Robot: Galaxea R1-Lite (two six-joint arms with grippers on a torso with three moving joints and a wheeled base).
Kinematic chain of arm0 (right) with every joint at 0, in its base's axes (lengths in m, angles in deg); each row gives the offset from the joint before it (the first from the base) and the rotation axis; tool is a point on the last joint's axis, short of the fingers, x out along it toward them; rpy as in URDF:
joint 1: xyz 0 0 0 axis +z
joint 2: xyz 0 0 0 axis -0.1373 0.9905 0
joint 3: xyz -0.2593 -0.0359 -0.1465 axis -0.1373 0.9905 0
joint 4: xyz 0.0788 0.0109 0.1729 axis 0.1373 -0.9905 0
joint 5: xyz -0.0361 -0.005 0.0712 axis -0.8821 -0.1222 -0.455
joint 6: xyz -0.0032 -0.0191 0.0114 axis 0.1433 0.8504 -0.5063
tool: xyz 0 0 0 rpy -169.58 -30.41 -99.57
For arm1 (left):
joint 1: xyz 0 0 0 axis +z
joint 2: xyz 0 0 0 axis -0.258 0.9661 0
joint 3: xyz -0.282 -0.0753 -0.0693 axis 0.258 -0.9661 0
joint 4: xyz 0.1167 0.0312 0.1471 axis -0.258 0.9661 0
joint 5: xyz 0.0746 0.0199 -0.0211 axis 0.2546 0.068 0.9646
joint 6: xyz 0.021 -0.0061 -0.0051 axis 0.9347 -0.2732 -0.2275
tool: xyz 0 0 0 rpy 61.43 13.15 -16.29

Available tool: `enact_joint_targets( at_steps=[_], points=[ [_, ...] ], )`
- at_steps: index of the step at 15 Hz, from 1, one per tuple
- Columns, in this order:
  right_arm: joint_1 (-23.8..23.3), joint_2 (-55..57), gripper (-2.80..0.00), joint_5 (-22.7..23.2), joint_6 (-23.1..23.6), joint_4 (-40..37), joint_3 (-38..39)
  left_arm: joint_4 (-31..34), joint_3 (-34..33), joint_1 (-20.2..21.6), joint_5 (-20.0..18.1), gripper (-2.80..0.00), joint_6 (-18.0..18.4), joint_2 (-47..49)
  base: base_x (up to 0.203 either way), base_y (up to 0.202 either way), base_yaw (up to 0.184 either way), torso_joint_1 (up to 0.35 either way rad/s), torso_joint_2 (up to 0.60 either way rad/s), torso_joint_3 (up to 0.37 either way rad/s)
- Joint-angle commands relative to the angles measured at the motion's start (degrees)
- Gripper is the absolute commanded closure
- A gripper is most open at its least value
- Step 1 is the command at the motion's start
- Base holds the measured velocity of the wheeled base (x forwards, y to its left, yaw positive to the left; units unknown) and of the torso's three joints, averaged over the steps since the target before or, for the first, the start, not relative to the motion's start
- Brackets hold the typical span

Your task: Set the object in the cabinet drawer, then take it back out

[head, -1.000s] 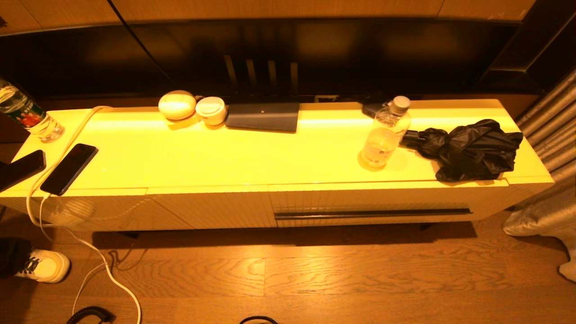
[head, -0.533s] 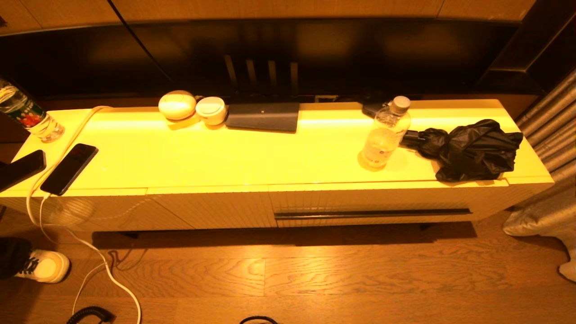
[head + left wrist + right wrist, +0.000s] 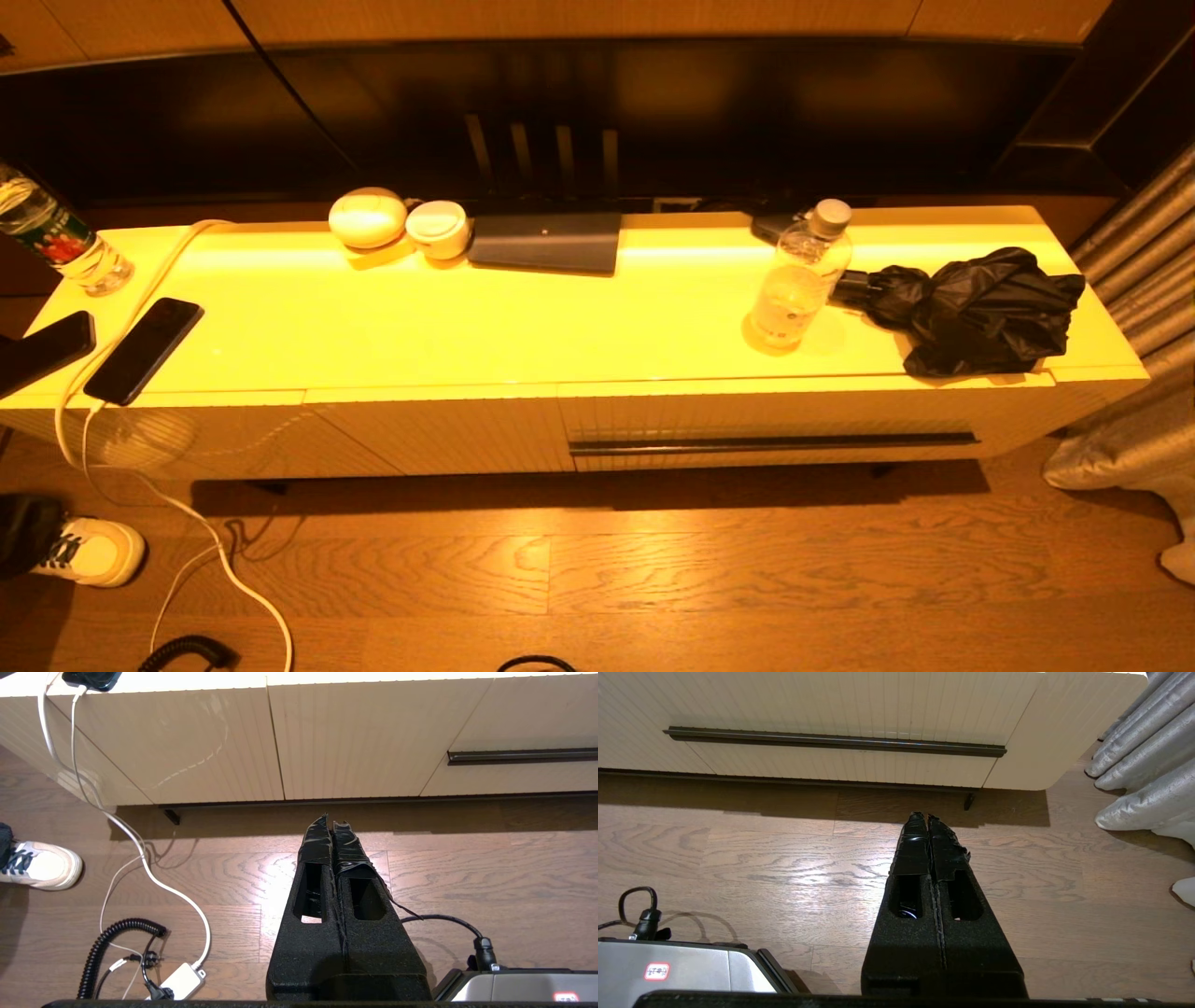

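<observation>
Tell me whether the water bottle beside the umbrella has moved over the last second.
No. The water bottle stands in the same spot, its base just left of the black umbrella.

Head view: strong amber cast, glare band along the table [image 3: 523, 327] rear, background dim. Wrist views: neutral, sharp; glare patches on the floor [image 3: 261, 882]; shadow under the cabinet [image 3: 831, 700].

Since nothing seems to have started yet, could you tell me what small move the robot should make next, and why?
Probably bring the right gripper up toward the dark handle strip and open its jaws. The cabinet drawer is fully closed, the right gripper hangs shut above the floor just before it, and the left gripper sits farther along, facing plain panels.
</observation>
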Motion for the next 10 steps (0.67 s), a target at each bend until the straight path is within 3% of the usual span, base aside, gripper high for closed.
enact_joint_targets(
  at_steps=[1,10],
  points=[
    [0.02,0.06,0.0,0.1,0.14,-0.09,0.0,0.01,-0.09,0.0,0.01,0.0,0.0,0.0,0.0,0.0,0.0,0.0,0.0,0.0],
    [0.02,0.13,0.0,0.1,-0.21,0.0,0.02,-0.04,-0.09,0.0,0.01,0.0,0.0,0.0,0.0,0.0,0.0,0.0,0.0,0.0]
  ],
)
